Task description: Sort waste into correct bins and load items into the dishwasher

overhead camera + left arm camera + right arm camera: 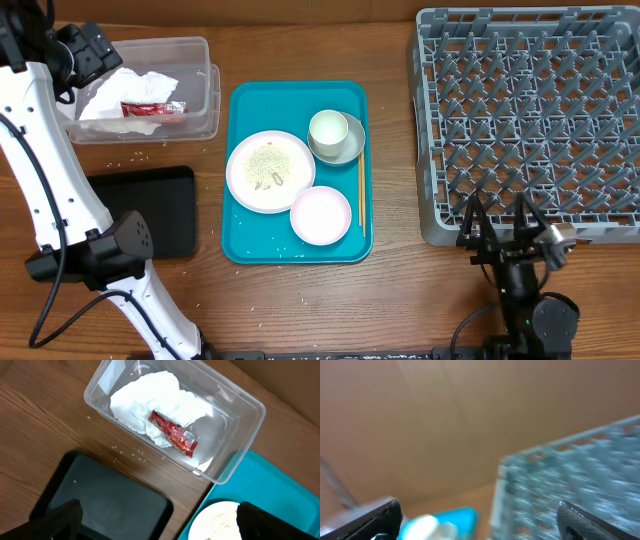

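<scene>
Left gripper (pixel 160 521): jaws wide, nothing held, near clear rectangular plastic tub (pixel 240 450) | right gripper (pixel 497 222): wide, empty, beside square grey plastic peg rack (pixel 530 110), unloaded | teal tray (pixel 250 245): round white plate (pixel 240 190) bearing rice scraps (pixel 268 168) | tub: crumpled white napkin (pixel 145 400), red wrapper (pixel 172 434) inside | judged: waste sorting; next, tip plate scraps into flat black tray (pixel 165 210)

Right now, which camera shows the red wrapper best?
The left wrist view: the red wrapper lies large and unobstructed on the napkin in the clear tub. Overhead shows it small; the right wrist view misses it.
</scene>
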Motion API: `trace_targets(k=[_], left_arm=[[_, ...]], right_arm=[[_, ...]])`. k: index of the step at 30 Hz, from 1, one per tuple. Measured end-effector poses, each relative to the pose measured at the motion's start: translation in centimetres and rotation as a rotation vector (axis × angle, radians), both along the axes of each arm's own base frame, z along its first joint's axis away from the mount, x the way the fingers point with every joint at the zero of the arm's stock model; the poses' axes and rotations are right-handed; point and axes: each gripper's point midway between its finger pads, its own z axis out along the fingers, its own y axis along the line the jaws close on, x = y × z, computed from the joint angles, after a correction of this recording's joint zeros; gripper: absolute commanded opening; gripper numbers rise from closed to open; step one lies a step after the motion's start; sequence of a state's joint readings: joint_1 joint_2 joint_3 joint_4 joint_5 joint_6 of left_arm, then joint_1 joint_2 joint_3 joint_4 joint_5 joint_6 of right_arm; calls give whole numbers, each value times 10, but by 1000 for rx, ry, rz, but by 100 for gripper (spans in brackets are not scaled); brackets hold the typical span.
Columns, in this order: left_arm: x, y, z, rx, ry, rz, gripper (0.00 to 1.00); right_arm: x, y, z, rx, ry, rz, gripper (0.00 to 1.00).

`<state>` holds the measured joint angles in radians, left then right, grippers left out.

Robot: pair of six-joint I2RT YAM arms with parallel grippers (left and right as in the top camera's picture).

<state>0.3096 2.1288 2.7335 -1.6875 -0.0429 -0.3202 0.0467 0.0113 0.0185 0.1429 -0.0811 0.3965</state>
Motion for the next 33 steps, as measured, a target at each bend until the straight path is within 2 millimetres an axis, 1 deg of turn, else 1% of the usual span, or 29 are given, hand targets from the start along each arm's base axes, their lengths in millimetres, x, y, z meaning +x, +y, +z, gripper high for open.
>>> trace_targets(k=[2, 3, 6, 8, 10, 13, 14, 16, 18, 21, 22, 23, 24, 25, 26, 27, 29, 30, 31, 32, 33], left_arm=[[0, 0, 0, 16, 7, -32, 100], [0, 0, 0, 22, 9, -43, 100], [0, 0, 0, 34, 14, -63, 100], [0, 1, 0, 40, 17, -73, 100], [-1, 1, 0, 45, 20, -78, 100], [0, 1, 0, 46, 19, -79, 100], [-1, 1, 0, 46, 20, -78, 100], [-1, 1, 0, 46, 20, -79, 100], [-1, 1, 0, 46, 21, -79, 100], [-1, 1, 0, 47, 21, -81, 100], [-1, 1, 0, 47, 20, -81, 100], [-1, 1, 0, 47, 21, -81, 100], [-1, 1, 0, 48, 22, -81, 100], [-1, 1, 0, 48, 21, -81, 100], [-1, 1, 0, 48, 22, -81, 100], [-1, 1, 0, 48, 22, -81, 100], [-1, 2, 0, 50, 23, -79, 100], [-1, 2, 0, 50, 23, -79, 100], [-1, 2, 0, 49, 23, -80, 100], [-1, 2, 0, 51, 22, -79, 100], [-1, 2, 0, 50, 23, -80, 100]], right_arm=[[-5, 4, 19, 86, -65, 44, 100], [-10, 3, 33, 147, -118, 63, 100], [-26, -7, 72, 319, -269, 78, 100], [-44, -23, 100, 450, -404, 65, 100], [-67, -44, 125, 567, -558, 26, 100], [-88, -71, 144, 701, -673, -54, 100], [-92, -75, 149, 722, -689, -68, 100], [-102, -83, 169, 746, -720, -97, 100], [-116, -85, 202, 727, -753, -117, 100], [-122, -74, 261, 548, -721, -151, 100], [-118, -69, 274, 489, -696, -160, 100], [-109, -62, 292, 400, -639, -171, 100], [-100, -57, 302, 352, -593, -174, 100], [-88, -51, 314, 289, -542, -173, 100], [-65, -43, 326, 224, -457, -163, 100], [-59, -40, 331, 207, -445, -157, 100], [-22, -25, 343, 130, -348, -103, 100], [7, -11, 352, 80, -285, -45, 100], [13, -8, 353, 74, -276, -34, 100], [37, 3, 349, 41, -202, 14, 100], [67, 16, 348, 9, -135, 80, 100]])
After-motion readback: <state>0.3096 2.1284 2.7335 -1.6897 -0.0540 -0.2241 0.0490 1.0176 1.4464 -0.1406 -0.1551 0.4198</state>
